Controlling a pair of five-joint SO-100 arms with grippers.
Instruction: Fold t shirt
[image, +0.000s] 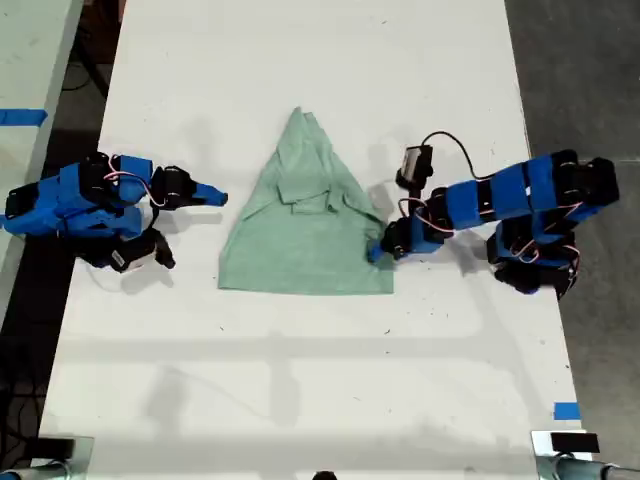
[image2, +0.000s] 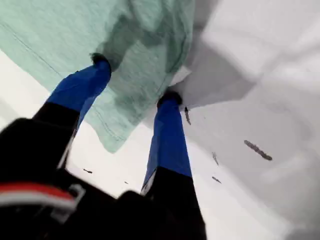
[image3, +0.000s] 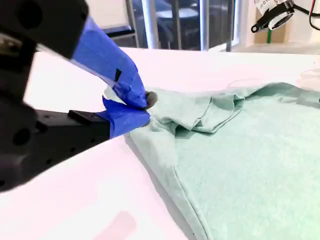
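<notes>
The pale mint-green t shirt (image: 305, 230) lies flat on the white table (image: 300, 380), narrow end away from the camera, wide hem near, with wrinkled folds across its middle. My first gripper (image: 376, 250) is on the arm at the exterior view's right and stands open at the shirt's side edge just above the hem corner. In the first wrist view one fingertip (image2: 100, 61) rests over the cloth (image2: 60, 30) and the other sits at its edge. My second gripper (image: 216, 197), at the exterior view's left, is shut and empty a short way off the shirt (image3: 250, 150).
The table ends at the exterior view's left and right, with dark floor beyond. A blue tape mark (image: 565, 410) sits near the front right corner in the exterior view. A small camera (image: 416, 160) on a cable stands above the first arm. Small dark specks (image2: 257, 150) dot the tabletop.
</notes>
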